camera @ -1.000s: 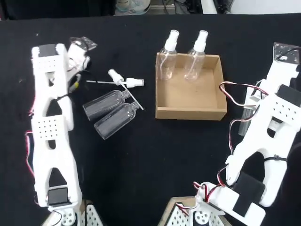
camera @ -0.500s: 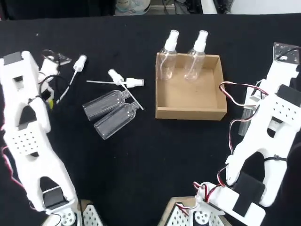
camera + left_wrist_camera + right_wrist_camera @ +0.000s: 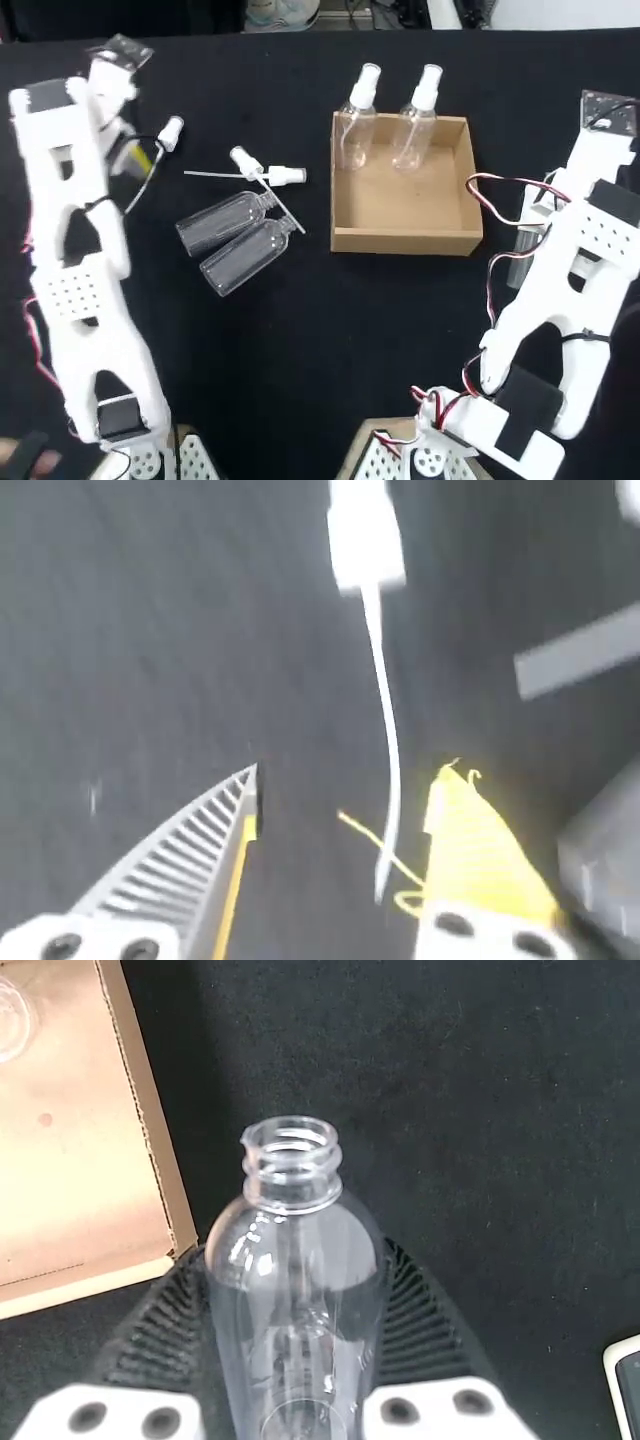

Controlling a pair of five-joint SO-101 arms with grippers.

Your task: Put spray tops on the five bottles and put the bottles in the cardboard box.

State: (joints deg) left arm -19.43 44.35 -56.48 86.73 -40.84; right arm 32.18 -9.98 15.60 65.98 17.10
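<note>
No print is legible on any bottle (image 3: 290, 1290) or the cardboard box (image 3: 405, 241).

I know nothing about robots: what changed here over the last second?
The left arm swung toward the table's left edge, then stretched toward its far edge, uncovering a spray top on the table; the left gripper stands open around its tube. Unchanged: the right gripper shut on an uncapped bottle beside the cardboard box, two capped bottles in it, two bottles lying loose.
</note>
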